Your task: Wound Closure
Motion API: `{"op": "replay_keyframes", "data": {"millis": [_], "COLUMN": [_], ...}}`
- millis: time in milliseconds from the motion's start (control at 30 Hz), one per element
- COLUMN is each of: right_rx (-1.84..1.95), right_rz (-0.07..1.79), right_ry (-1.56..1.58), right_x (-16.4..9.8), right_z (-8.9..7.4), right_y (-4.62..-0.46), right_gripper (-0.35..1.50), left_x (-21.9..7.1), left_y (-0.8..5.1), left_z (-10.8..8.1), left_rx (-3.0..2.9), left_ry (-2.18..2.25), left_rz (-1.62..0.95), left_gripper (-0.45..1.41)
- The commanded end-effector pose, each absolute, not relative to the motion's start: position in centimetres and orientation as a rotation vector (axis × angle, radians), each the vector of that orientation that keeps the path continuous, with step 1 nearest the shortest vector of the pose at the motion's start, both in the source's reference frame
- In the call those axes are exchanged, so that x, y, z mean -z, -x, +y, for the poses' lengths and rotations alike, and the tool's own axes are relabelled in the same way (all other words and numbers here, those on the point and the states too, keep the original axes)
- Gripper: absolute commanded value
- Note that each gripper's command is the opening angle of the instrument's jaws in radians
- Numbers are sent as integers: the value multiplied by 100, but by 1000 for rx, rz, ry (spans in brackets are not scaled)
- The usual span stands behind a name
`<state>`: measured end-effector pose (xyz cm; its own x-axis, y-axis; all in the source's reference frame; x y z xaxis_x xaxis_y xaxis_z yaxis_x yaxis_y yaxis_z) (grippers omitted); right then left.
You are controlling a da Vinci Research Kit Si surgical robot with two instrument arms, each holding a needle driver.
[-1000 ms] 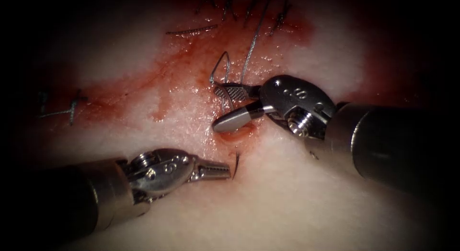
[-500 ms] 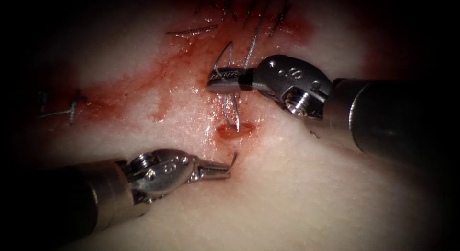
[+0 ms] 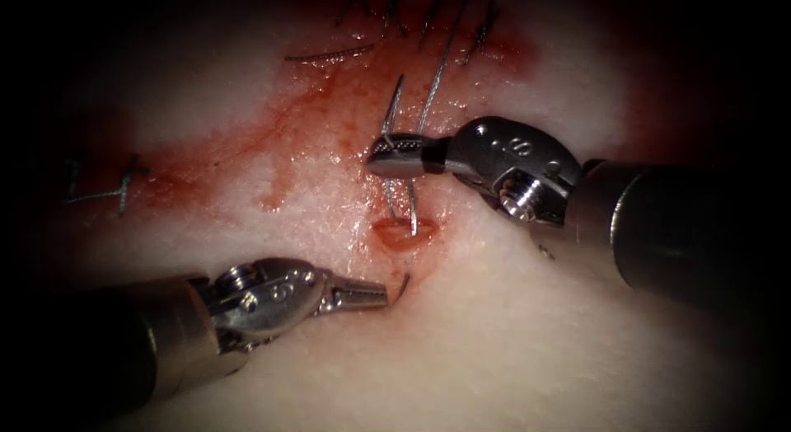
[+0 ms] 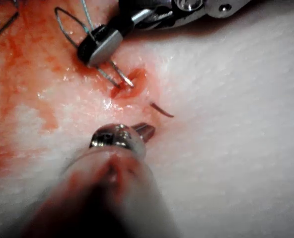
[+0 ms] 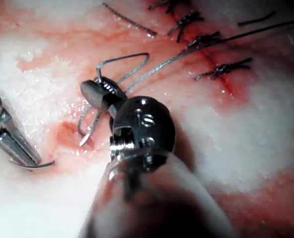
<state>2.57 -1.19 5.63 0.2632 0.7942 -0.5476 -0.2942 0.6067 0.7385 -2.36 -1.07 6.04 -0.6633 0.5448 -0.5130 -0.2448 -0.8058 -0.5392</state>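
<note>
The left gripper (image 3: 381, 296) comes in from the near left and is closed just beside the needle (image 3: 403, 286), not holding it. The little of the needle that shows curves up from the tissue beside the jaws, just near of the cut (image 3: 404, 232). How much of its curve lies in the tissue (image 3: 511, 358) cannot be told. In the left wrist view the needle (image 4: 161, 109) shows as a short dark arc on the pale tissue (image 4: 236, 148), beside the left gripper (image 4: 146, 131).

The right gripper (image 3: 387, 152) reaches in from the right and is clamped on the thread (image 3: 437, 77) just far of the cut. Two strands of thread drop from its jaws into the cut. Far of the jaws, one strand forms a narrow loop and another runs away toward the far stitches (image 3: 428, 16). In the right wrist view the right gripper (image 5: 95, 90) holds the thread (image 5: 137, 69), whose loop lies on the tissue (image 5: 246, 139) and whose long strand passes across a row of stitches (image 5: 221, 69).

The cut is a small open slit, wet with red fluid (image 3: 272, 152), which spreads to its far left. More stitches (image 3: 119, 189) sit on the far left of the tissue.
</note>
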Motion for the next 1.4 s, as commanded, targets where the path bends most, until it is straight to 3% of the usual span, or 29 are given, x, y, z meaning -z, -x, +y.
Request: {"op": "replay_keyframes", "data": {"millis": [33,233,267,300,433,667,800,867,1100,1267,1400], "right_rx": [-789,-824,-829,-839,-861,-861,-882,-887,-890,-882,-875], "right_rz": [1066,1138,1145,1150,1183,1199,1218,1226,1222,1228,1229], "right_ry": [-568,-544,-539,-528,-504,-479,-455,-446,-418,-407,-401], "right_x": [-569,-567,-567,-568,-572,-580,-582,-584,-595,-604,-606], "right_z": [-128,-115,-112,-108,-99,-87,-80,-79,-85,-92,-93], "right_y": [-266,-253,-250,-246,-227,-188,-166,-156,-143,-144,-144], "right_gripper": [-35,-35,-25,7,78,113,116,115,103,101,101], "left_x": [-611,-607,-606,-605,-603,-601,-598,-595,-575,-562,-559], "left_y": [242,240,240,239,239,243,248,251,261,276,285], "left_z": [-109,-108,-108,-108,-104,-104,-101,-100,-91,-86,-80], "left_rx": [-2444,-2428,-2424,-2420,-2420,-2477,-2483,-2474,-2450,-2481,-2505], "left_ry": [952,978,984,991,1090,1272,1342,1365,1417,1449,1476], "left_rz": [-603,-596,-595,-593,-544,-451,-401,-382,-344,-329,-317], "left_gripper": [9,9,9,9,22,32,56,59,54,41,41]}}
